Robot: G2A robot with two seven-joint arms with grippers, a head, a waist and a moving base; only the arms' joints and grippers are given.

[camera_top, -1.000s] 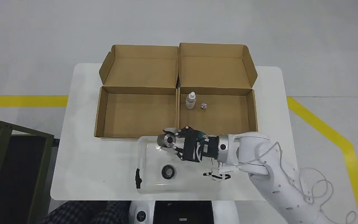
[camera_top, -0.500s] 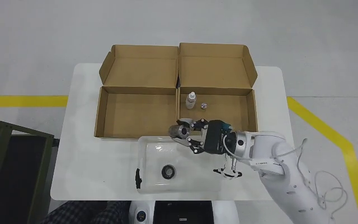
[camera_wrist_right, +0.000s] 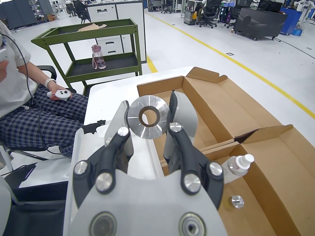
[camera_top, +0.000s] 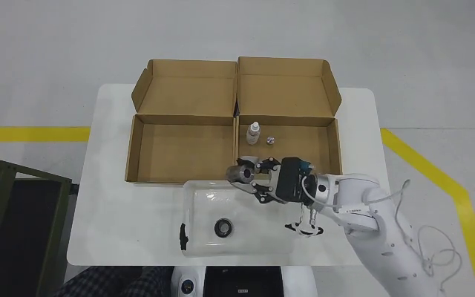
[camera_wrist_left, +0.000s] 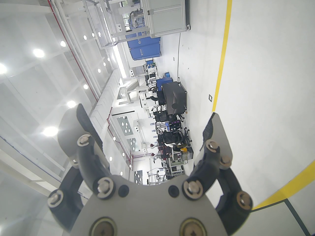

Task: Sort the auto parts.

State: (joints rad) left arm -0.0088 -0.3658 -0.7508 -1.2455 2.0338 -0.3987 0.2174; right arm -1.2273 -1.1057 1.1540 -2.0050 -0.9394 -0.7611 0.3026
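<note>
"Top view: what does the right gripper (camera_top: pixel 243 176) carry?"

"A short silver metal cylinder (camera_top: pixel 238 174), pinched tight in its jaws. It is held over the line where the far rim of the clear tub (camera_top: pixel 194 194) meets the cardboard front walls, at the seam between the left box (camera_top: pixel 182 152) and the right box (camera_top: pixel 297 156). A black ring (camera_top: pixel 223 227) lies in the tub. A small white bottle (camera_top: pixel 254 133) and a metal cap (camera_top: pixel 271 139) sit near each other in the right box's far left corner."

"Right wrist view: what does it add?"

"The cylinder's end face, flat and machined, with a round hole through the middle and its rim clamped from both sides by the jaws. Beyond it is the left box's bare floor; bottle and cap sit in the neighbouring right box."

"Left wrist view?"

"The left gripper (camera_wrist_left: pixel 147 119), jaws spread wide with nothing between them, aimed out at the workshop hall."
</note>
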